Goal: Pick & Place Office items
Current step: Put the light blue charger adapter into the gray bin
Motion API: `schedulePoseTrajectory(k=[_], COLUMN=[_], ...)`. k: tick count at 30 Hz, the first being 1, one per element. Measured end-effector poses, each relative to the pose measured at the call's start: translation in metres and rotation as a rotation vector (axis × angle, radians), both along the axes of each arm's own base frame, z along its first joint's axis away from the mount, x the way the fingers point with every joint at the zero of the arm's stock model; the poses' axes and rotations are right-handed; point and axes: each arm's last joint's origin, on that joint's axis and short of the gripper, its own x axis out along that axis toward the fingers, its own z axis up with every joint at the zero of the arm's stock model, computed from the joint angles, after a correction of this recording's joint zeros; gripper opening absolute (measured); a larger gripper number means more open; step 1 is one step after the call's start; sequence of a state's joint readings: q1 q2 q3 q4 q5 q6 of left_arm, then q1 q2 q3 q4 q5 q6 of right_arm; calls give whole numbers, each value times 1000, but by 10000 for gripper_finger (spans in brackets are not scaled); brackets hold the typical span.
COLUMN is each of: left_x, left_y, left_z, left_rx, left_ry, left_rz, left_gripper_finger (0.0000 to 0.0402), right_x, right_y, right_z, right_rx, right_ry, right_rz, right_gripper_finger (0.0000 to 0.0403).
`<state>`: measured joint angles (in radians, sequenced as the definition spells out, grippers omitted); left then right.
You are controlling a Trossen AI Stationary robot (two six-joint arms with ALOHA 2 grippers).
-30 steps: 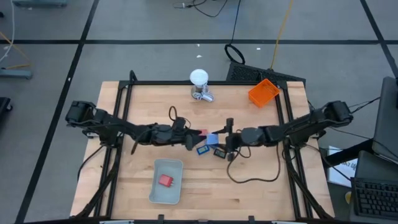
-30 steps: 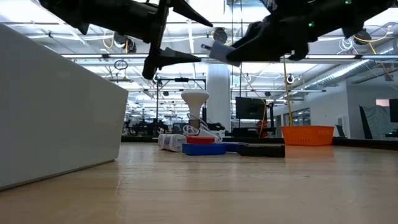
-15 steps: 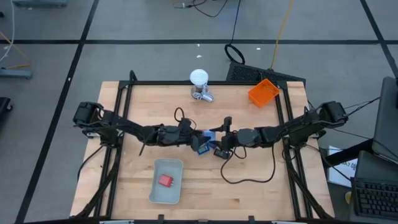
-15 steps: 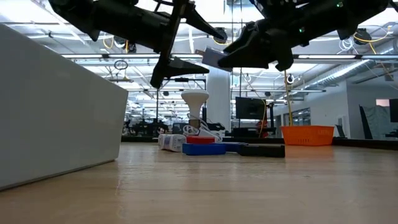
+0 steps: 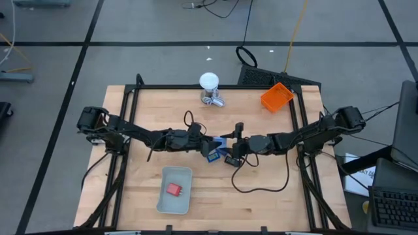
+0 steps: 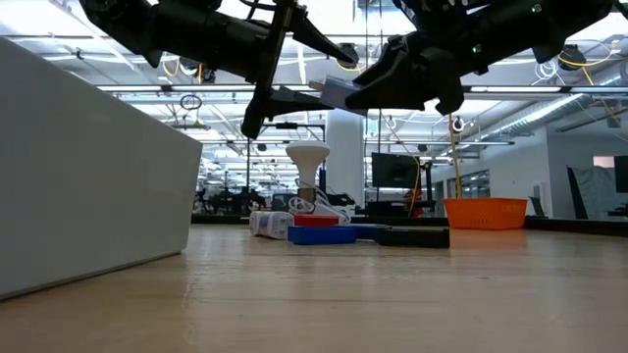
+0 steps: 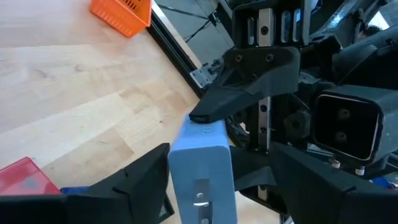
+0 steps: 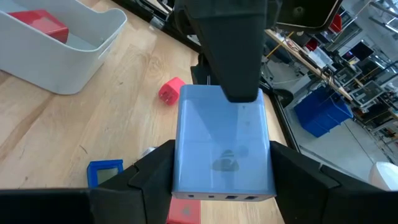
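Observation:
A light-blue box (image 5: 221, 142) hangs in the air above the table's middle, with my right gripper (image 5: 230, 145) shut on it. It also shows in the low view (image 6: 339, 90). My left gripper (image 5: 208, 141) faces it from the table's left, open. Its two fingers (image 7: 134, 186) stand on either side of the box's free end (image 7: 200, 162). Whether one of them touches the box, I cannot tell. Below, on the wood, lie a red block (image 8: 169, 92) and dark rectangles with blue faces (image 5: 212, 156). My right gripper pinches the light-blue box by its two narrow long sides (image 8: 184, 168) between its two fingers (image 8: 146, 180), at the end with the small ports. The fingers come nearly level from the table's right. The box is lifted clear and sticks out toward my left gripper, broad face up.
A pale grey tray (image 5: 164, 196) holding one red block (image 5: 173, 189) stands near the front, left of centre. An orange bin (image 5: 276, 96) sits at the back right. A white ball-topped object (image 5: 209, 83) stands at the back middle. A black cable (image 5: 261, 186) loops on the wood below the right arm.
My left gripper has moved toward the table's right and slightly down, up to the box in my right gripper. Its fingers now stand around the box's free end, and the gap between them has narrowed a little. The box has stayed in the air.

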<state>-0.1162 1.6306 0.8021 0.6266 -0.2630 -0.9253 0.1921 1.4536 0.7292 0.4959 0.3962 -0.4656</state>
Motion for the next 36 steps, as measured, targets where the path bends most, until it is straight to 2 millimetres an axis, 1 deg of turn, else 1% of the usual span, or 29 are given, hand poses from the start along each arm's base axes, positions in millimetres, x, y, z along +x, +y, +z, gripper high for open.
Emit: schedulePoseTrajectory(k=[9,18,21,29,32,36], left_x=[0,-1,-1,0,0,0], left_y=[0,0,0,1,3,5], left_z=[-1,-2,-2,-2,-2,-2], left_rx=[4,3,2,76,94,135], left_ry=[8,14,14,25,30,36], left_rz=[0,4,8,-5,-7,-16], left_gripper_finger=[192,142,135,131,128,125], right_x=[0,0,0,0,0,-2], right_y=[0,0,0,0,0,-3], right_z=[0,1,1,0,0,1], right_rx=[0,-7,-14,-19,17,103], right_ry=[-2,-1,0,2,-6,-29], right_rz=[-1,-1,-1,-5,-16,-97], right_gripper_finger=[215,215,215,215,221,242])
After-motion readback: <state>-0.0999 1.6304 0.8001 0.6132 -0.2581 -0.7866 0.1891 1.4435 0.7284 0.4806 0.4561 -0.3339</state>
